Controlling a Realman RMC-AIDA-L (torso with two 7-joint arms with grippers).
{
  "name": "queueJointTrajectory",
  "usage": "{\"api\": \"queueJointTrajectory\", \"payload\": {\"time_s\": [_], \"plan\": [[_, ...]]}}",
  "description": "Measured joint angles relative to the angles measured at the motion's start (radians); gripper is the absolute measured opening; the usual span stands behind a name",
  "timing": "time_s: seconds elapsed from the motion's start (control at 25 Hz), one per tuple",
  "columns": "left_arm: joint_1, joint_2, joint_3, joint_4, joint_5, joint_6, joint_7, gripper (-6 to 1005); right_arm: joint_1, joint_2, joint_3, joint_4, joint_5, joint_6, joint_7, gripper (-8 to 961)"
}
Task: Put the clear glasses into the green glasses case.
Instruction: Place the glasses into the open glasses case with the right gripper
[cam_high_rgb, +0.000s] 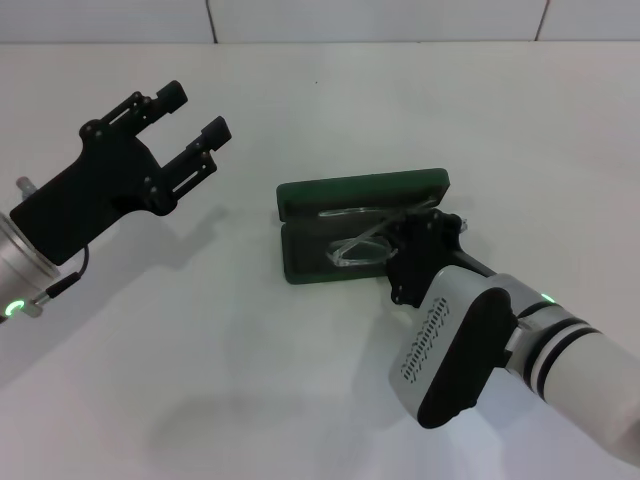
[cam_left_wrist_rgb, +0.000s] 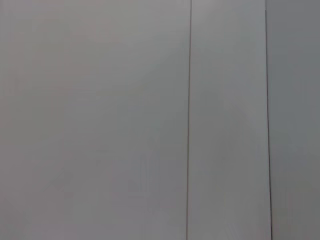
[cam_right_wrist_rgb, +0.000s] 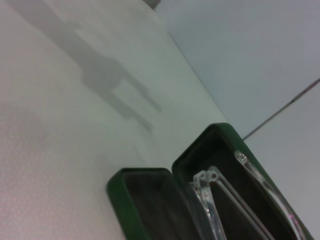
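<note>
1. The green glasses case (cam_high_rgb: 330, 192) is lying open on the white table (cam_high_rgb: 300, 380), lid half and base half flat next to each other, with the dark lining facing up.

2. The clear glasses (cam_high_rgb: 358, 245) are at the right gripper, over the open case. In the head view you can pick out a lens and a clear temple arm against the dark lining (they're see-through, so it's mostly glints).

3. The right wrist view is a close look into the case (cam_right_wrist_rgb: 142, 200): one half shows only bare dark lining, and the other half has the folded clear frame (cam_right_wrist_rgb: 220, 200) over it, a temple arm running along the case wall.

4. The right gripper (cam_high_rgb: 425, 245) is over the right end of the case, right at the glasses. Its fingertips are behind its own black body, so I can't tell how far apart they are, or whether they've actually got the frame.

5. The left gripper (cam_high_rgb: 190, 125) is well off to the left of the case, up above the table with its shadow on the surface below. The two black fingers are spread with a clear gap and nothing between them.

6. The left wrist view shows only a plain pale panelled surface (cam_left_wrist_rgb: 100, 120) with thin dark seams, no case in it.
</note>
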Motion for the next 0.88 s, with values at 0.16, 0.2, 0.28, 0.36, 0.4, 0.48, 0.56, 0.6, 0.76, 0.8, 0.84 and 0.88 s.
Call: {"api": "queueJointTrajectory", "payload": {"time_s": [0.16, 0.2, 0.28, 0.36, 0.4, 0.48, 0.56, 0.6, 0.76, 0.8, 0.84, 0.88], "plan": [[0.000, 0.000, -0.001, -0.004, 0.000, 0.000, 0.001, 664, 0.013, 0.000, -0.001, 0.002, 0.001, -0.002, 0.005, 112], [0.000, -0.001, -0.001, -0.004, 0.000, 0.000, 0.001, 664, 0.019, 0.000, -0.002, 0.004, 0.007, -0.002, 0.006, 112], [0.000, -0.002, -0.001, -0.005, 0.000, 0.000, 0.002, 664, 0.035, 0.000, -0.002, 0.009, 0.027, 0.000, 0.006, 126], [0.000, -0.002, -0.001, -0.005, 0.000, 0.000, 0.002, 664, 0.052, 0.000, -0.001, 0.018, 0.054, 0.002, 0.006, 139], [0.000, -0.002, -0.001, -0.005, 0.000, 0.000, 0.003, 664, 0.060, 0.000, 0.000, 0.023, 0.063, 0.002, 0.006, 146], [0.000, -0.002, 0.000, -0.006, 0.000, 0.000, 0.003, 664, 0.068, 0.000, -0.001, 0.030, 0.075, 0.001, 0.006, 159], [0.000, -0.002, -0.001, -0.007, 0.000, 0.000, 0.004, 664, 0.068, 0.000, -0.001, 0.030, 0.075, -0.001, 0.006, 173], [0.001, -0.002, -0.001, -0.007, 0.000, 0.000, 0.004, 664, 0.068, 0.000, -0.001, 0.029, 0.076, -0.002, 0.006, 180], [0.002, -0.002, -0.003, -0.006, 0.000, 0.000, 0.005, 664, 0.066, 0.000, -0.005, 0.013, 0.076, -0.003, -0.004, 223], [0.002, -0.002, -0.003, -0.006, 0.000, 0.000, 0.005, 664, 0.064, 0.000, -0.007, 0.007, 0.076, -0.003, -0.009, 246], [0.003, -0.002, -0.004, -0.006, 0.000, 0.000, 0.005, 664, 0.060, 0.000, -0.009, -0.001, 0.077, -0.004, -0.016, 269], [0.004, -0.002, -0.004, -0.006, -0.001, 0.000, 0.005, 664, 0.054, 0.000, -0.011, -0.011, 0.078, -0.004, -0.029, 291]]}}
